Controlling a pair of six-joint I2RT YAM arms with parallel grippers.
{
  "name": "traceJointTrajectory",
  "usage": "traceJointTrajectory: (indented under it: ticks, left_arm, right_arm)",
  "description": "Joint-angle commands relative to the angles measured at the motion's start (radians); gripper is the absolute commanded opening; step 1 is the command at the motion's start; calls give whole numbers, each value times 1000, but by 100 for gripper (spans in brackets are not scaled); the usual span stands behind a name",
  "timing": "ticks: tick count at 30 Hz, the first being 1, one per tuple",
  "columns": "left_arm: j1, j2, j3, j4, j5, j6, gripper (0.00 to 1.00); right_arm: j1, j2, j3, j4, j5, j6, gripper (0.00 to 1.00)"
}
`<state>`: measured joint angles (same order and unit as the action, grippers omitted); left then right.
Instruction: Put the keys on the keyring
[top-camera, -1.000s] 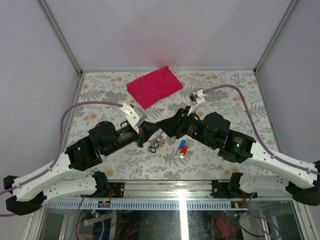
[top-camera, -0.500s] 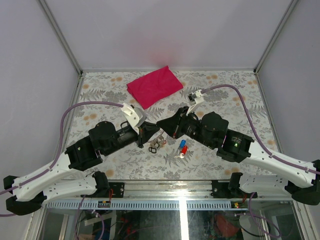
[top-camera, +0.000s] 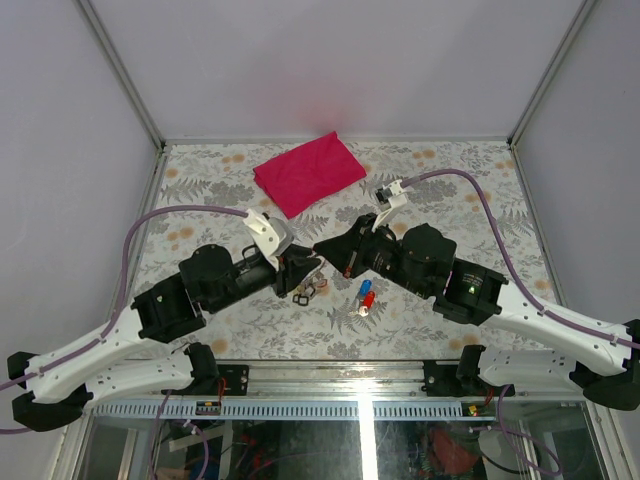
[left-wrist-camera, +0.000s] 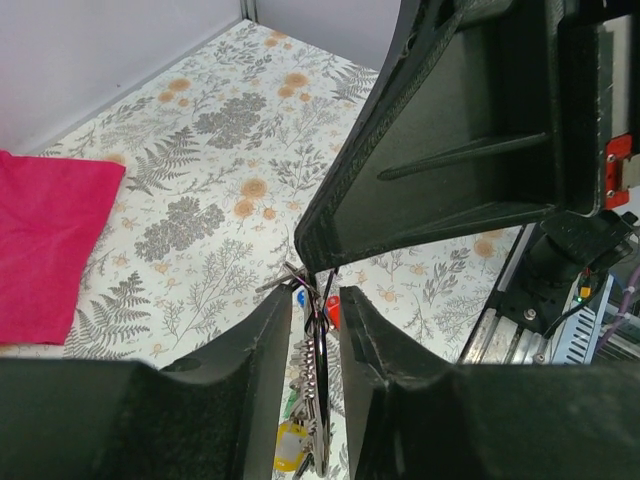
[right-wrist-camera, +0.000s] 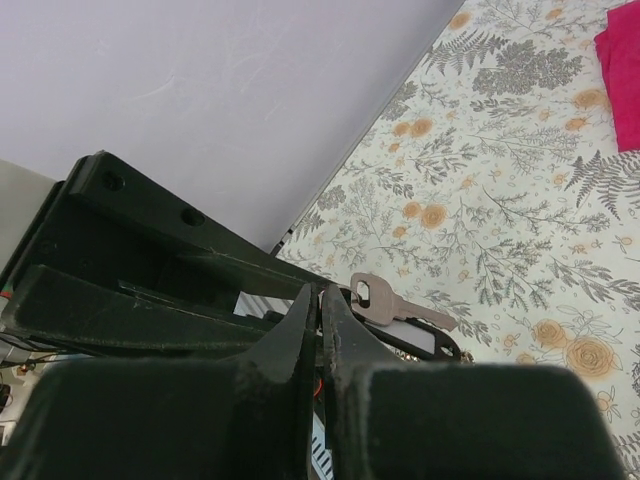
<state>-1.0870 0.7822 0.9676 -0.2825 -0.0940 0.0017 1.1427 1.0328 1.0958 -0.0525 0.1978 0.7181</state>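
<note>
The keyring (top-camera: 308, 290) hangs between the two grippers over the middle of the table, its bunch dangling. My right gripper (top-camera: 322, 250) is shut on the thin ring; the right wrist view shows its jaws (right-wrist-camera: 322, 295) pressed together, with a silver key (right-wrist-camera: 385, 300) and a pale tag (right-wrist-camera: 430, 340) of the bunch just beyond them. My left gripper (left-wrist-camera: 315, 295) stands slightly open around the keyring (left-wrist-camera: 318, 400), with a gap on each side. The red key (top-camera: 368, 298) and the blue key (top-camera: 363, 287) lie together on the table to the right of the bunch.
A magenta folded cloth (top-camera: 308, 172) lies at the back of the floral table (top-camera: 450, 180). It also shows as the cloth (left-wrist-camera: 45, 240) at the left of the left wrist view. Grey walls close in the table's sides and back.
My right gripper has closed onto the ring. My left gripper's jaws have parted a little and let go of it. The red and blue keys have not moved.
</note>
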Motion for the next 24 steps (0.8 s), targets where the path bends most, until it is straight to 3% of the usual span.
traceJointTrajectory:
  ticks: [1,24]
  left_arm:
    - [-6,-15,-21,62,-1,11,28]
    - [-6,-51,-69,36,45,-34,31]
  right_arm:
    - [0,-11,54,57,14,-10,0]
    - [0,-40,66,32,60,-32,0]
